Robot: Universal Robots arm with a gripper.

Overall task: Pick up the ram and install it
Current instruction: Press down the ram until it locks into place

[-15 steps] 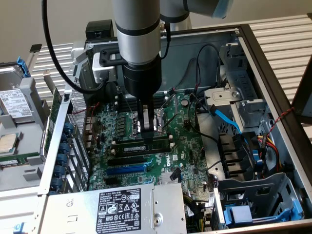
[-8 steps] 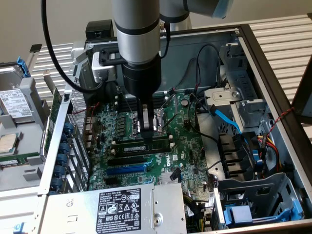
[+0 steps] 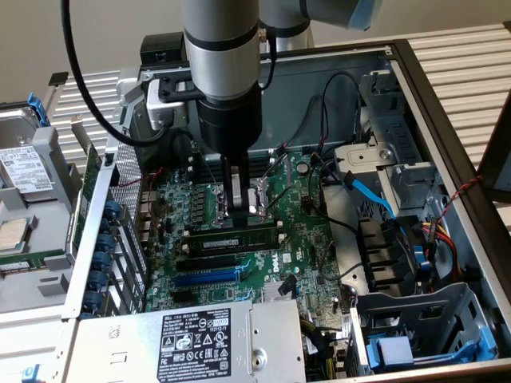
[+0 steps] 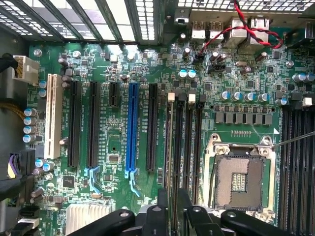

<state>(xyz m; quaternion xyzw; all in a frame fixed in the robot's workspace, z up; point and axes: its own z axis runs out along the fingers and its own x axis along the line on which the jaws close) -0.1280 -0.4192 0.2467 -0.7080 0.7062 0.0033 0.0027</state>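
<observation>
Fingers (image 3: 236,209) of your gripper narrow onto the thin green circuit-board ram stick (image 3: 238,240) standing in the black slots (image 4: 183,147) beside the socket; light, stiff, fragile, pinch its long edges.

You are looking at very little that reads cleanly. In the exterior view, the black label (image 3: 196,341) on the power supply (image 3: 160,351) is carrying rows of small print, certification marks and a barcode-like block, but none of it is resolving into words you can trust. The motherboard (image 3: 307,239) is showing pale lettering beside the ram slots that is possibly a Dell logo, though the view is too poor to be sure. The hard drive (image 3: 24,167) on the exterior view's left is wearing a white sticker with lines of unreadable print. In the wrist view, the board's white silkscreen lettering is staying too fine to read.
</observation>
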